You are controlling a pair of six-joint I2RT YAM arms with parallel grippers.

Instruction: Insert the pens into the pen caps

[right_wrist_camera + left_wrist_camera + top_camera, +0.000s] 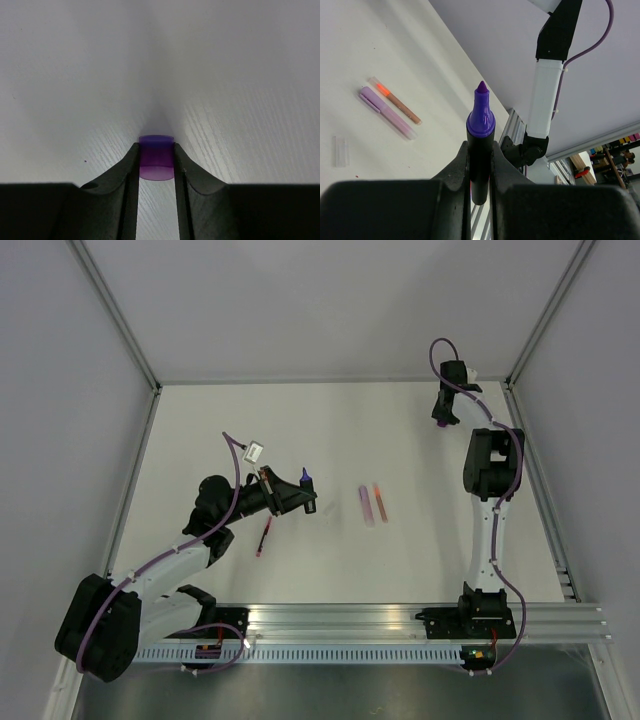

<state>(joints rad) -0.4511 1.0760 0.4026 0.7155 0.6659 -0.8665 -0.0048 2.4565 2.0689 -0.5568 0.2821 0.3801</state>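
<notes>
My left gripper (297, 497) is shut on the stubby black marker (480, 165), whose bare purple tip (481, 107) points away from the wrist; it also shows in the top view (305, 478). My right gripper (441, 422) is at the far right back of the table, shut on a short purple cap (156, 157) held just above the tabletop. The thin red pen (264, 537) lies just right of the left forearm, short of the gripper. The pale pink-lilac pen (367, 505) and the orange pen (380, 501) lie side by side mid-table, also seen in the left wrist view (387, 112) (397, 101).
A small clear cap (340, 151) lies on the white table (200, 430) close to the left gripper. Grey walls close the table at the back and sides. An aluminium rail (350, 618) with both arm bases runs along the near edge.
</notes>
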